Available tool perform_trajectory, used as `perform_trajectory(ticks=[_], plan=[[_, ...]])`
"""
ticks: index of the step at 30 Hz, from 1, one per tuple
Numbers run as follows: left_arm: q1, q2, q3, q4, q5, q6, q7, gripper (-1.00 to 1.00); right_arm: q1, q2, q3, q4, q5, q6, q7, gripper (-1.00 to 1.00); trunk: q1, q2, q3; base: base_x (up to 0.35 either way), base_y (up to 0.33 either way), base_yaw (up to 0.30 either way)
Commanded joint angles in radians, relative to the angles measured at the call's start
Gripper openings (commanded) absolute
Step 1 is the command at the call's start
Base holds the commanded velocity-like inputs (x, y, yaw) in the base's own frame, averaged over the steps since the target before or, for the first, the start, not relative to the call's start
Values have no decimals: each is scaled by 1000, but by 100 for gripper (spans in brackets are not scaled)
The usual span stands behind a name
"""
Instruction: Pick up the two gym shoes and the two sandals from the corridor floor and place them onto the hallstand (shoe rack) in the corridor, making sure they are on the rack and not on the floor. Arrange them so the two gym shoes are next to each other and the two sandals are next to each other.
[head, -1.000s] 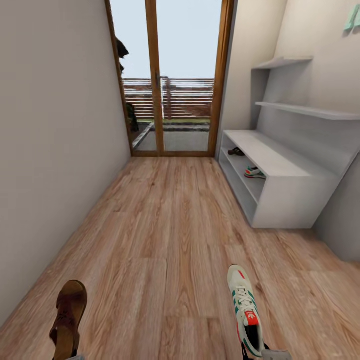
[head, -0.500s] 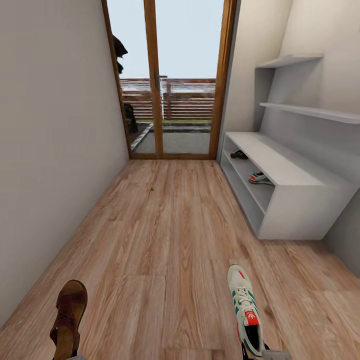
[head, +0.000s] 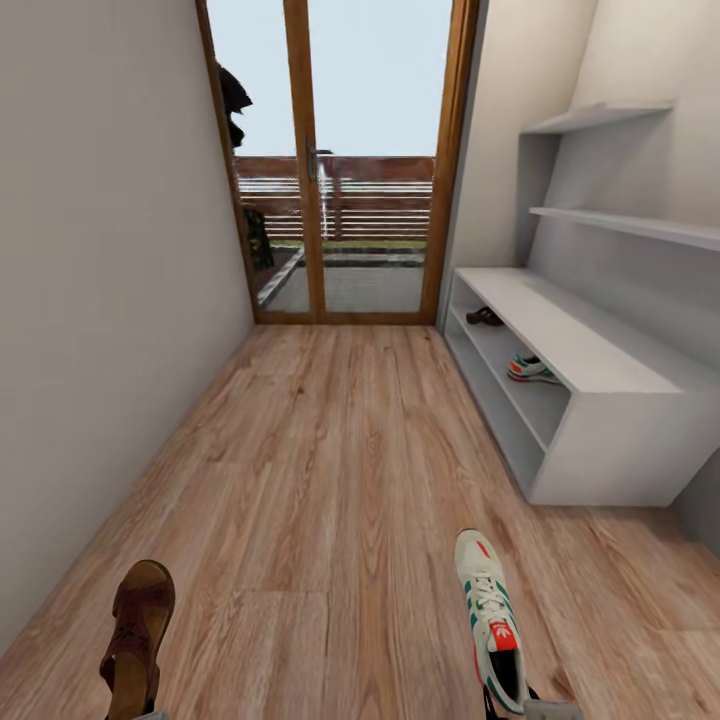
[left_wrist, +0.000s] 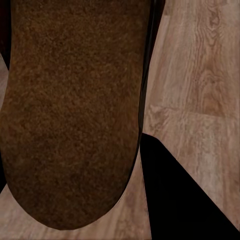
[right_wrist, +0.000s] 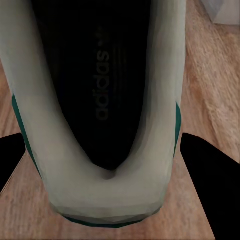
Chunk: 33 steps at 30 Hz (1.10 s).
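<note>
Left claw holds sandal (head: 135, 640), right claw holds gym shoe (head: 490, 615); risk: heel-end grips slip near hallstand (head: 600, 400), dropping both.

Plain matte-black, wedge-shaped fingers (right_wrist: 212, 190) are seen in the right wrist view, and a pale grey casing (head: 560, 709) is glimpsed at five o'clock in the head view.

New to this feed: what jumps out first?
A white gym shoe with green stripes is held up at the head view's lower right, and a brown sandal at its lower left, both over the wood floor. On the right stands the pale-grey hallstand, with another gym shoe and a dark sandal already on its shelf.
</note>
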Motion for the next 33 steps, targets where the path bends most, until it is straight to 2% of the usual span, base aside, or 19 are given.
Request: perform_trajectory(ticks=[1,20,33], plan=[[-1,0,2,0,2,-2,-4,-100,-1,0,2,0,2,-2,-6,-100,0,0,-1,338,0,0],[-1,0,2,0,2,-2,-5,-100,-1,0,2,0,2,-2,-6,-100,0,0,-1,338,0,0],[-1,0,2,0,2,-2,-5,-100,-1,0,2,0,2,-2,-6,-100,0,0,-1,327,116,0]])
